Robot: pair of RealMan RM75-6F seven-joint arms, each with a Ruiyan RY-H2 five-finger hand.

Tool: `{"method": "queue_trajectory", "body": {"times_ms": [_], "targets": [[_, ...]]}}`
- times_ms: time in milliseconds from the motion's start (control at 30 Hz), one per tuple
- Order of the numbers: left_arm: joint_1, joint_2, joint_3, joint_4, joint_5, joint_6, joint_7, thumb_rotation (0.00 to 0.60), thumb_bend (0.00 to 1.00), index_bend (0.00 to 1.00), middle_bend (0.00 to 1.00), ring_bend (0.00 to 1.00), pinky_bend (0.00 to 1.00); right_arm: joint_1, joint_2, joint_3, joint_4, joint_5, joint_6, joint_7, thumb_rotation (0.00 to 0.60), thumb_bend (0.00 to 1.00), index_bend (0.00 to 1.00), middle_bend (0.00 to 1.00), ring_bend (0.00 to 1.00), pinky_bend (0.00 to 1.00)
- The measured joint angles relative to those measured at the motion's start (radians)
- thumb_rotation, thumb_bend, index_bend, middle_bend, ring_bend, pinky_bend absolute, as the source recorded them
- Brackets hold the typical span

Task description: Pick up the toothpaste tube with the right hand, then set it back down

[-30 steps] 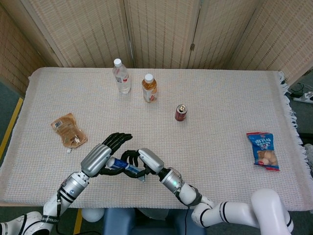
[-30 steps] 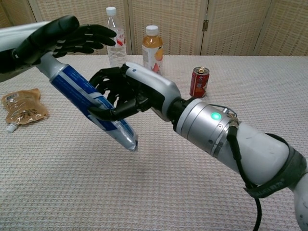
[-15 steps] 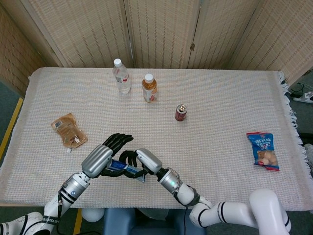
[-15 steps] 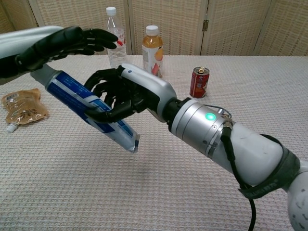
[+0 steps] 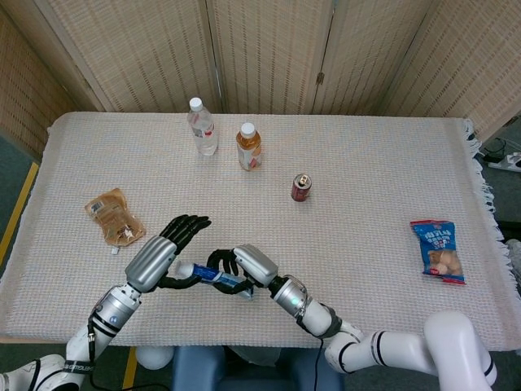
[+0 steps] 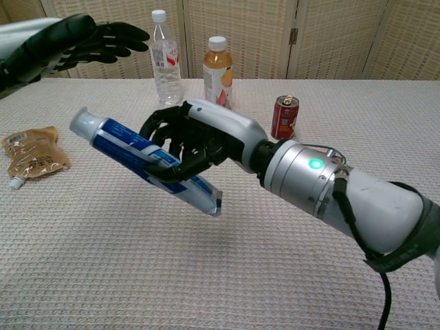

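Note:
The blue and white toothpaste tube (image 6: 148,160) hangs above the table, its white cap pointing left and its crimped end lower right. My right hand (image 6: 189,141) grips it around the middle, fingers wrapped over the top. In the head view the toothpaste tube (image 5: 213,277) shows small near the table's front edge, held in the right hand (image 5: 244,268). My left hand (image 6: 65,45) floats above and left of the cap with fingers stretched out and apart, holding nothing. The left hand (image 5: 167,248) sits just left of the tube in the head view.
A clear water bottle (image 5: 202,126) and an orange drink bottle (image 5: 249,147) stand at the back. A red can (image 5: 301,187) stands right of them. A tan snack pouch (image 5: 114,217) lies at the left, a blue snack bag (image 5: 438,251) at the right.
The left hand has moved slightly to the left, away from the cap end. The right hand has carried the tube slightly right and lower, now holding it alone.

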Motion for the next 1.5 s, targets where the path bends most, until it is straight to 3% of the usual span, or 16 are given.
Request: {"method": "queue_trajectory", "body": {"times_ms": [233, 433, 500, 600, 667, 733, 833, 933, 1000, 1033, 1100, 1133, 1200, 1267, 1300, 1500], "targets": [[0.038, 0.017, 0.013, 0.035, 0.010, 0.047, 0.027, 0.000, 0.12, 0.01, 0.08, 0.03, 0.00, 0.022, 0.071, -0.014, -0.007, 0.049, -0.108, -0.179, 0.600, 1.00, 0.65, 0.52, 0.59, 0.50], [0.071, 0.027, 0.031, 0.050, 0.013, 0.076, 0.047, 0.000, 0.12, 0.01, 0.08, 0.03, 0.00, 0.043, 0.072, -0.015, 0.028, 0.134, -0.165, -0.445, 0.600, 1.00, 0.53, 0.46, 0.49, 0.39], [0.078, 0.029, 0.033, 0.055, 0.013, 0.082, 0.047, 0.000, 0.12, 0.01, 0.08, 0.03, 0.00, 0.047, 0.061, -0.014, 0.048, 0.167, -0.175, -0.525, 0.600, 1.00, 0.41, 0.38, 0.42, 0.34], [0.087, 0.031, 0.034, 0.065, 0.008, 0.089, 0.043, 0.000, 0.12, 0.01, 0.08, 0.03, 0.00, 0.049, 0.045, -0.012, 0.066, 0.207, -0.178, -0.611, 0.600, 1.00, 0.13, 0.21, 0.27, 0.23], [0.092, 0.032, 0.032, 0.075, 0.002, 0.092, 0.040, 0.000, 0.12, 0.01, 0.08, 0.03, 0.00, 0.047, 0.042, -0.008, 0.064, 0.238, -0.175, -0.653, 0.600, 0.96, 0.02, 0.11, 0.19, 0.18], [0.097, 0.033, 0.031, 0.084, -0.005, 0.094, 0.035, 0.000, 0.12, 0.01, 0.08, 0.03, 0.00, 0.041, 0.046, -0.005, 0.049, 0.256, -0.169, -0.674, 0.600, 0.93, 0.00, 0.06, 0.15, 0.15], [0.105, 0.036, 0.028, 0.104, -0.018, 0.099, 0.028, 0.000, 0.12, 0.01, 0.08, 0.03, 0.00, 0.024, 0.069, 0.000, 0.003, 0.259, -0.139, -0.684, 0.600, 0.93, 0.00, 0.06, 0.16, 0.15], [0.118, 0.041, 0.023, 0.128, -0.034, 0.110, 0.025, 0.000, 0.12, 0.01, 0.08, 0.04, 0.00, -0.004, 0.125, -0.001, -0.058, 0.251, -0.098, -0.688, 0.600, 0.93, 0.00, 0.10, 0.21, 0.17], [0.129, 0.046, 0.020, 0.147, -0.048, 0.120, 0.025, 0.002, 0.12, 0.02, 0.08, 0.04, 0.00, -0.031, 0.176, -0.006, -0.104, 0.240, -0.059, -0.692, 0.600, 0.93, 0.08, 0.16, 0.26, 0.21], [0.134, 0.047, 0.017, 0.155, -0.055, 0.124, 0.025, 0.019, 0.12, 0.03, 0.08, 0.04, 0.00, -0.045, 0.200, -0.009, -0.122, 0.234, -0.038, -0.695, 0.600, 0.93, 0.13, 0.19, 0.28, 0.24], [0.144, 0.052, 0.012, 0.176, -0.074, 0.133, 0.027, 0.110, 0.12, 0.05, 0.08, 0.04, 0.00, -0.084, 0.258, -0.017, -0.165, 0.221, 0.019, -0.704, 0.600, 0.92, 0.20, 0.26, 0.34, 0.29], [0.149, 0.055, 0.009, 0.183, -0.085, 0.135, 0.028, 0.182, 0.12, 0.05, 0.08, 0.04, 0.00, -0.103, 0.283, -0.022, -0.184, 0.215, 0.046, -0.708, 0.600, 0.92, 0.21, 0.27, 0.35, 0.30], [0.160, 0.060, 0.003, 0.200, -0.112, 0.140, 0.035, 0.395, 0.12, 0.05, 0.08, 0.05, 0.00, -0.150, 0.344, -0.036, -0.231, 0.201, 0.108, -0.713, 0.600, 0.92, 0.24, 0.28, 0.36, 0.31], [0.174, 0.065, -0.002, 0.221, -0.139, 0.146, 0.038, 0.566, 0.13, 0.07, 0.08, 0.06, 0.00, -0.197, 0.408, -0.053, -0.272, 0.185, 0.161, -0.714, 0.600, 0.92, 0.24, 0.28, 0.36, 0.31], [0.181, 0.066, -0.004, 0.231, -0.146, 0.150, 0.040, 0.600, 0.15, 0.08, 0.09, 0.07, 0.00, -0.218, 0.435, -0.062, -0.287, 0.176, 0.182, -0.713, 0.600, 0.92, 0.24, 0.28, 0.36, 0.31], [0.222, 0.067, -0.003, 0.306, -0.158, 0.193, 0.074, 0.600, 0.17, 0.08, 0.10, 0.08, 0.00, -0.366, 0.593, -0.122, -0.340, 0.114, 0.329, -0.675, 0.600, 0.92, 0.24, 0.26, 0.35, 0.31]]}}
